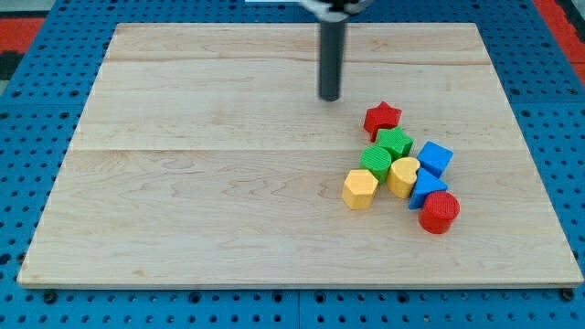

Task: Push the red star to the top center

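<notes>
The red star (382,117) lies on the wooden board (201,183) right of centre, at the top of a cluster of blocks. My tip (329,97) is on the board, up and to the left of the red star, a short gap away and not touching it. The rod rises straight up out of the view's top. Just below the red star sits a green star (396,143), close to it or touching.
Below the red star the cluster holds a green round block (376,162), a yellow hexagon (360,189), a yellow block (403,175), a blue cube (434,158), a blue block (425,188) and a red cylinder (439,212). A blue pegboard (37,128) surrounds the board.
</notes>
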Tool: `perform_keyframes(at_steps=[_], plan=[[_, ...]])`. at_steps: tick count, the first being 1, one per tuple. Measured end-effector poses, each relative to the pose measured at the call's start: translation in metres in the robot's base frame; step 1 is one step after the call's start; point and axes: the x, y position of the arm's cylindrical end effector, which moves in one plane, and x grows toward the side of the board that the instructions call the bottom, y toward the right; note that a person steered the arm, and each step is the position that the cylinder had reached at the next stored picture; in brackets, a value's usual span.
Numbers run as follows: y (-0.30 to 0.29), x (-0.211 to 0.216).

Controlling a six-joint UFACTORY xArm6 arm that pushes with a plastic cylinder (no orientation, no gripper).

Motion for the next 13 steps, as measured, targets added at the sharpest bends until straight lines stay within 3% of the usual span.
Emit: perform_keyframes(at_steps=[2, 3, 4, 9, 13], plan=[[0.133, 0.007], [0.133, 0.030], [0.106, 0.043], [0.088, 0.077], [-0.042, 0.075]])
